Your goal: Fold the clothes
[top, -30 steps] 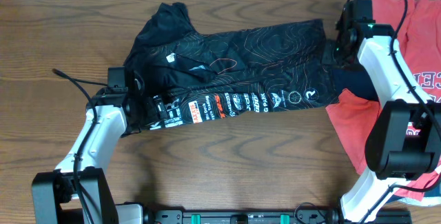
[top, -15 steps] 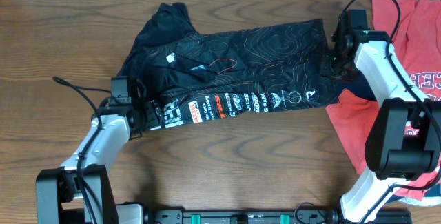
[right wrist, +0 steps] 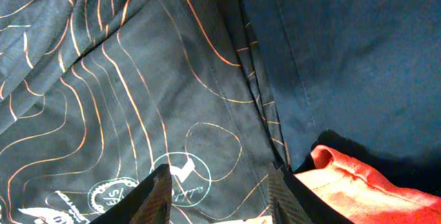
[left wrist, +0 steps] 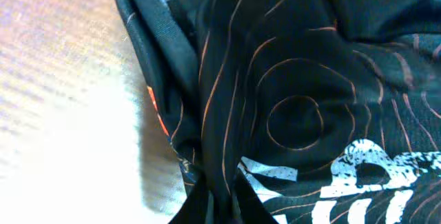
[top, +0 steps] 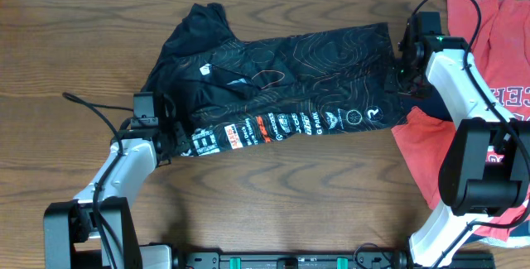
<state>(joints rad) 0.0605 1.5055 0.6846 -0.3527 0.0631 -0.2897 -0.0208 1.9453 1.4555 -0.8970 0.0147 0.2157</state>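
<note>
The black jersey (top: 281, 87) with orange contour lines lies spread across the table's middle, its logo strip along the near hem. My left gripper (top: 171, 136) is at the jersey's near-left corner. In the left wrist view that gripper (left wrist: 217, 207) is shut, pinching a raised fold of the jersey (left wrist: 289, 93). My right gripper (top: 402, 64) hovers over the jersey's right edge. In the right wrist view the right gripper (right wrist: 224, 198) stands open above the jersey (right wrist: 138, 107), its fingers (right wrist: 160, 195) apart with nothing between them.
A red T-shirt (top: 489, 45) with white lettering lies at the right, partly under the right arm. A navy garment (top: 432, 99) sits between it and the jersey. Both also show in the right wrist view, the navy garment (right wrist: 344, 58) above the red T-shirt (right wrist: 358, 186). Bare wooden table (top: 290, 186) runs along the front.
My left gripper has shut on the jersey's near-left corner after sliding in a little. The logo hem there has bunched slightly. The right arm has barely moved.
</note>
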